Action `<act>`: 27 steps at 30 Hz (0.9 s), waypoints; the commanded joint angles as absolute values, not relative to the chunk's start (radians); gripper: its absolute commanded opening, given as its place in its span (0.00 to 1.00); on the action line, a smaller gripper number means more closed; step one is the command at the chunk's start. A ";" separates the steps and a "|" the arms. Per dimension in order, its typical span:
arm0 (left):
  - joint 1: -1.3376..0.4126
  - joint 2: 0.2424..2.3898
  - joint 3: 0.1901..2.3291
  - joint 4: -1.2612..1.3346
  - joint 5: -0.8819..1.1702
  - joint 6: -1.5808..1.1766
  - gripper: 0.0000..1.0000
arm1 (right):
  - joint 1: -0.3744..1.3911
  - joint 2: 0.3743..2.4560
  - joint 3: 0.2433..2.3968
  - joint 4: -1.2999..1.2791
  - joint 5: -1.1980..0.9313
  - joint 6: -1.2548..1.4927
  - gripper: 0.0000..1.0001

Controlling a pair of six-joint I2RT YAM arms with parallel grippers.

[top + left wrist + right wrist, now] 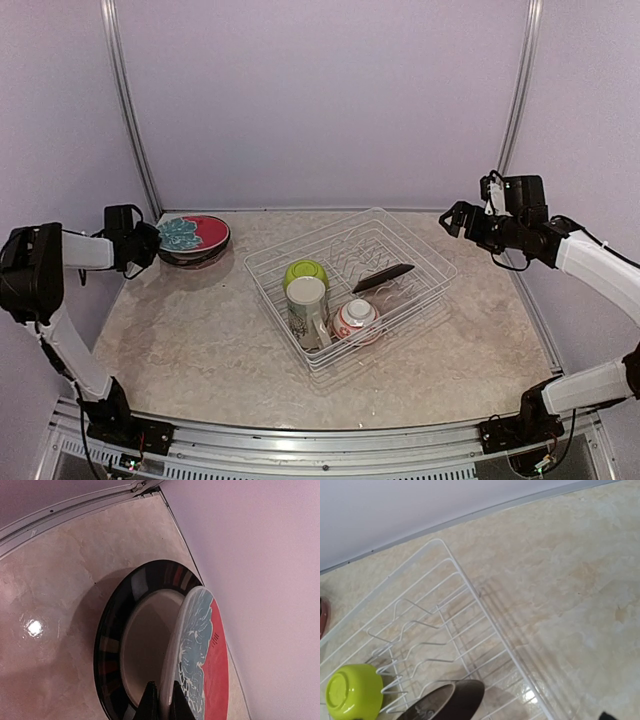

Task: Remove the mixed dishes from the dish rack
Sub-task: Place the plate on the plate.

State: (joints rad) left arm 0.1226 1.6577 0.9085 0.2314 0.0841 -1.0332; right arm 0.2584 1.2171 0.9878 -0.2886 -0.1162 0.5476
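The dish rack (pixel 415 245) sits slantwise in the middle of the table (pixel 200 330). Four dishes are inside it. A lime-green bowl (pixel 305 271) is turned upside down at the near left end, and a cream mug (pixel 308 308) stands just in front of it. A small white-and-red bowl (pixel 356 318) lies beside the mug. A dark plate (pixel 383 278) leans tilted among the tines toward the right. The far half of the rack shows only bare wire.

Outside the rack, at the far left corner of the table, a black-rimmed plate (pixel 107 645) with a cream centre lies flat. Over it is a red plate (pixel 212 670) with a pale blue pattern, tilted so that one edge is raised. The left gripper (pixel 161 707) is clamped on that raised rim, one finger on each side.

The right gripper (pixel 452 220) hovers in the air just past the right end of the rack, touching nothing. Its fingers are wide apart. Its wrist camera looks down on the rack's far corner.
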 commanded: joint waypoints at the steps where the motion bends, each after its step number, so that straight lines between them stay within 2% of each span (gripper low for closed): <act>1: 0.146 1.725 0.992 0.439 0.175 -1.100 0.00 | 0.251 1.208 0.983 -0.304 -0.120 0.532 1.00; 9: 0.150 1.803 1.016 0.470 0.211 -1.078 0.00 | 0.259 1.230 0.996 -0.347 -0.111 0.473 1.00; 13: 0.149 1.817 1.064 0.362 0.216 -1.059 0.02 | 0.275 1.254 1.007 -0.342 -0.129 0.460 1.00; 17: 0.150 1.813 1.087 0.263 0.220 -1.016 0.18 | 0.317 1.299 1.051 -0.376 -0.102 0.408 1.00; 20: 0.150 1.799 1.090 0.209 0.223 -0.981 0.34 | 0.350 1.326 1.089 -0.401 -0.078 0.345 1.00; 23: 0.150 1.786 1.107 0.139 0.207 -0.946 0.45 | 0.382 1.346 1.125 -0.435 -0.031 0.257 1.00; 27: 0.151 1.768 1.122 0.055 0.183 -0.922 0.54 | 0.436 1.361 1.147 -0.446 0.015 0.115 1.00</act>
